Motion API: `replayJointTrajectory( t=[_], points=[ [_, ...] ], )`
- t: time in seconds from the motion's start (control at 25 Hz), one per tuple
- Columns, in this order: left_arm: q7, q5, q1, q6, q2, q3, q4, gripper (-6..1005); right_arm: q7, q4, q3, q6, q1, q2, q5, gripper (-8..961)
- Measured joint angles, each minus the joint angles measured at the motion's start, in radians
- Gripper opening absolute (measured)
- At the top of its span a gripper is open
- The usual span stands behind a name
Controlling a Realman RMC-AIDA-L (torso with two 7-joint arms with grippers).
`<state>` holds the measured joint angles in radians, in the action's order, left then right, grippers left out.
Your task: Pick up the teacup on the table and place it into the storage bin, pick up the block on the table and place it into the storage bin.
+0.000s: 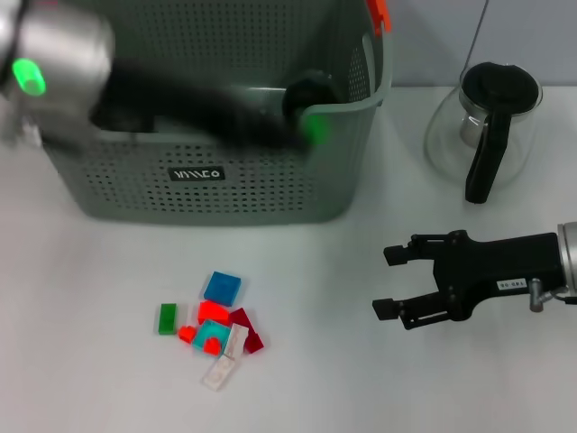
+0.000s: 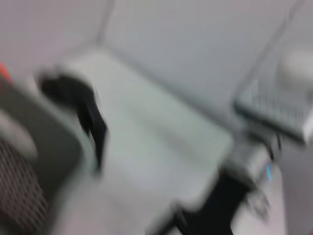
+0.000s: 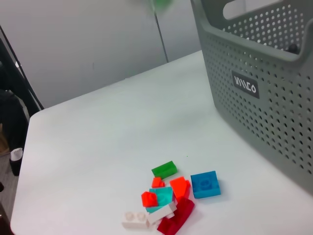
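A: Grey-green storage bin [image 1: 225, 194] sits at the back of the white tabletop [image 1: 90, 379], left-centre in the head view. Left arm reaches over it; left claw [image 1: 306, 113] is at about rim height, near the bin's right wall. Can't tell if it's open or closed, too smeared. Dark shape at the claw is probably the teacup.

B: And the glass pot [image 1: 487, 126]?

A: Back right, black lid and handle, well apart from the bin. Not a task item.

B: Right claw [image 1: 389, 281]?

A: Low over the tabletop on the right, fingers spread, holding nothing, tips pointing toward the robot's left.

B: Blocks?

A: Loose block pile [image 1: 216, 329] in front of the bin, front-left of centre. Blue block [image 1: 222, 288] is nearest the bin, green block [image 1: 168, 318] at the pile's far left edge. Pile lies straight left of the right claw along its pointing line, bare tabletop between. Prob the right arm is nearer, since the left is busy over the bin. Blue one lies flat, squarish, no strong long axis.
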<state>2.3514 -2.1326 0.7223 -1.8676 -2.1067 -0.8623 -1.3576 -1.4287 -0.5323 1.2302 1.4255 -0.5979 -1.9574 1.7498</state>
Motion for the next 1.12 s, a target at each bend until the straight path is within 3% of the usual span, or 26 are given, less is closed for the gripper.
replayJointTrajectory(
  t=[0.16, 0.32, 0.52, 0.8, 0.92, 1.12],
  points=[
    [-0.005, -0.008, 0.055, 0.179, 0.075, 0.056, 0.041, 152, 0.0, -0.002, 0.0, 0.001, -0.004, -0.003, 0.004, 931],
    [-0.007, -0.099, 0.098, 0.387, 0.104, 0.057, 0.122, 172, 0.0, -0.01, 0.001, 0.0, -0.007, -0.006, 0.004, 931],
    [-0.004, -0.224, 0.142, 0.603, 0.106, 0.05, 0.247, 205, -0.007, -0.017, 0.003, 0.002, -0.015, -0.008, 0.004, 931],
    [0.004, -0.303, 0.158, 0.738, 0.097, 0.049, 0.38, 252, -0.011, -0.021, 0.001, 0.003, -0.02, -0.012, 0.004, 930],
    [0.004, -0.306, 0.148, 0.751, 0.09, 0.049, 0.38, 272, -0.012, -0.022, 0.0, 0.003, -0.022, -0.012, 0.003, 931],
    [0.001, -0.295, 0.136, 0.698, 0.088, 0.052, 0.334, 469, -0.013, -0.023, 0.002, 0.005, -0.031, -0.013, 0.003, 930]
  ],
)
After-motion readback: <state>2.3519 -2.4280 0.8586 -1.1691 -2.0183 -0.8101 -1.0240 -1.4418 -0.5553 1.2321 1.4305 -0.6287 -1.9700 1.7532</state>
